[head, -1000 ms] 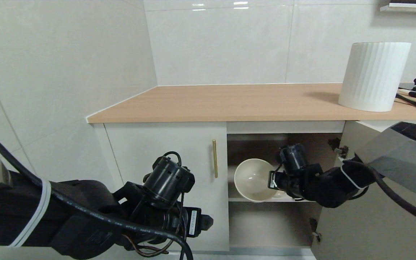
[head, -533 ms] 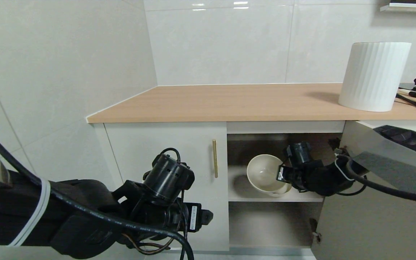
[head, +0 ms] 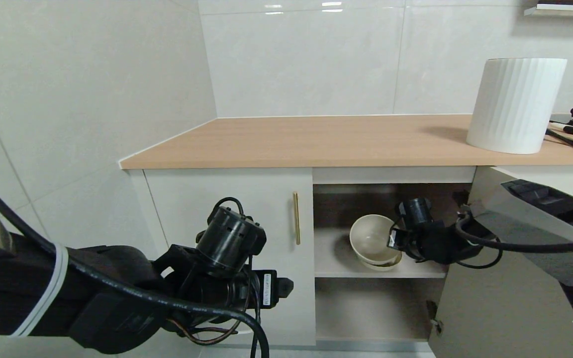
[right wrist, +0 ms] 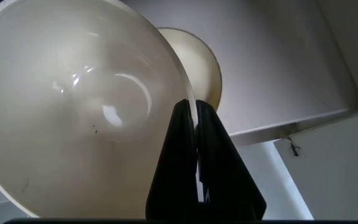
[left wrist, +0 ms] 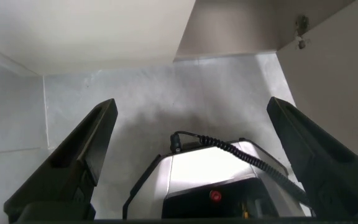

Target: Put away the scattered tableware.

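1. Right gripper (head: 396, 240) (right wrist: 195, 146): the jaws are clamped on the rim of a cream bowl (head: 372, 237) (right wrist: 73, 106), with the bowl wall nipped between them.
2. The bowl is held inside the open cabinet, just above the shelf (head: 334, 258), near its middle. It is tilted, with the mouth turned outward and toward the shelf's left end. The grip sits on the rim's right side. No long axis is offered, only this tilt.
3. A second cream dish (head: 386, 262) (right wrist: 201, 65) lies on the shelf directly under the bowl. The coming move is judged to turn on this: the bowl would need levelling, then lowering onto it. Whether the bowl's lower edge already touches the dish cannot be told.
4. Left gripper (left wrist: 191, 106): the jaws are spread wide and empty, low before the cabinet, below shelf level and well apart from it. The right arm is plainly the nearer.
5. Above the shelf, the tabletop (head: 316, 141) carries a white ribbed container (head: 515, 104).
6. Dark utensils (head: 572, 133) lie beyond it, cut off at the edge; their kind cannot be made out.
7. The shelf's right end is hidden by the arm and the open door (head: 490, 308).
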Available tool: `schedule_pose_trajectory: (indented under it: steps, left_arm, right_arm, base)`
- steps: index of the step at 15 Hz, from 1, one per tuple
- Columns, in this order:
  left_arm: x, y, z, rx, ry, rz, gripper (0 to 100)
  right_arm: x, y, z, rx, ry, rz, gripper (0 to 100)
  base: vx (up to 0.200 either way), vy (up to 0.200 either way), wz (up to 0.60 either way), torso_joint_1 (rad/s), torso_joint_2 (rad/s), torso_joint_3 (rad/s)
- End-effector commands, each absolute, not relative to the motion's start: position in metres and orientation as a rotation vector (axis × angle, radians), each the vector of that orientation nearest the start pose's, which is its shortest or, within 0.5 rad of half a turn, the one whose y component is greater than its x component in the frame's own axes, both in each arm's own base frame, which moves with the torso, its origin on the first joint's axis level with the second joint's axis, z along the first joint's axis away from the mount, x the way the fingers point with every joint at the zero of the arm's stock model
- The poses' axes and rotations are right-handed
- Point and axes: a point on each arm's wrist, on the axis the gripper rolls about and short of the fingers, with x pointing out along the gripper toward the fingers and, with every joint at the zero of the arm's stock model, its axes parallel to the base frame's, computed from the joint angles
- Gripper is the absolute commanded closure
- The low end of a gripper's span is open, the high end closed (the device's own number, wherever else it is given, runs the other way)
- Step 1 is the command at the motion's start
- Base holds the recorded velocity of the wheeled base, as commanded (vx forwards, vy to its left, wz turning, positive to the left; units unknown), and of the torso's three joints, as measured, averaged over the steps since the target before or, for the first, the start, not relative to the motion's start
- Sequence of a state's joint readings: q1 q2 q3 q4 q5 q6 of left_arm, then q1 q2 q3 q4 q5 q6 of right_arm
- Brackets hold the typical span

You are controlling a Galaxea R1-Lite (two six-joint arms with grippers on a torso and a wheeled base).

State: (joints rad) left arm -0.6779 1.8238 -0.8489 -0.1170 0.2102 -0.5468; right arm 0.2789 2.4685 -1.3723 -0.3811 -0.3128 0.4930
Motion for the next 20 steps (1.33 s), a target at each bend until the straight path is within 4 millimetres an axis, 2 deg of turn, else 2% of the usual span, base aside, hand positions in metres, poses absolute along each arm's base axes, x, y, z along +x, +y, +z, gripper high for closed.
schedule_pose_trajectory:
  steps: [1, 4, 14, 15, 20]
  left_arm:
    - [0.2384, -0.186, 0.1104, -0.136, 0.868, -0.21, 0]
    - [0.2384, -0.1859, 0.111, -0.139, 0.865, -0.209, 0]
    - [0.2384, -0.1859, 0.111, -0.139, 0.865, -0.209, 0]
    - [0.2384, -0.1859, 0.111, -0.139, 0.865, -0.209, 0]
    - [0.2389, -0.1857, 0.1113, -0.14, 0.863, -0.206, 0]
  right_arm:
    - [0.4455, 0.1161, -0.0101, 0.257, 0.669, -0.21, 100]
    - [0.4489, 0.1096, -0.0129, 0.246, 0.668, -0.221, 100]
    - [0.4519, 0.1102, -0.0175, 0.24, 0.668, -0.229, 100]
    - [0.4519, 0.1102, -0.0175, 0.239, 0.668, -0.229, 0]
    - [0.4503, 0.1113, -0.0156, 0.238, 0.667, -0.225, 0]
  base:
    - [0.0, 0.0, 0.0, 0.0, 0.0, 0.0]
    - [0.0, 0.0, 0.0, 0.0, 0.0, 0.0]
    - [0.0, 0.0, 0.0, 0.0, 0.0, 0.0]
    - [0.0, 0.0, 0.0, 0.0, 0.0, 0.0]
    - [0.0, 0.0, 0.0, 0.0, 0.0, 0.0]
